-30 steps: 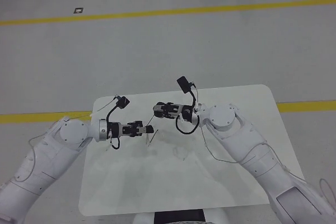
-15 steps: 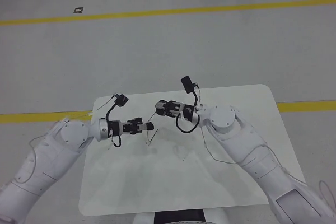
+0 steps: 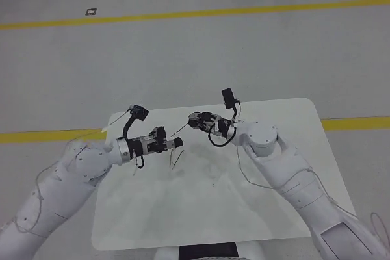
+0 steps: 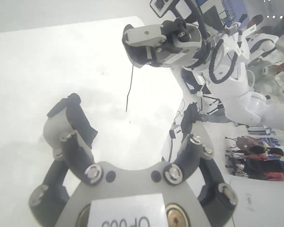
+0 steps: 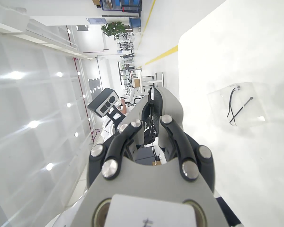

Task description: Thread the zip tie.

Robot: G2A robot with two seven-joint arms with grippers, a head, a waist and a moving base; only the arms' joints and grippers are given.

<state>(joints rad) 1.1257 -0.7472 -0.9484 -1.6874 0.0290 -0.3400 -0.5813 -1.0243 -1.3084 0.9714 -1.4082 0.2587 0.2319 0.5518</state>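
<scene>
Hold thin black plastic zip tie (image 4: 130, 83) in clenched right tool (image 3: 192, 120), top view's centre; close released left tool (image 4: 132, 112) (empty) on its tail.

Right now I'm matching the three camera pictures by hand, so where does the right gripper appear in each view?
Top view: the right gripper sits over the far side of the white table, zip tie trailing from it.
Left wrist view: it faces the open left gripper across the table, tie hanging down.
Right wrist view: the right gripper is in the foreground, shut.
Shared landmark: the white table.
</scene>
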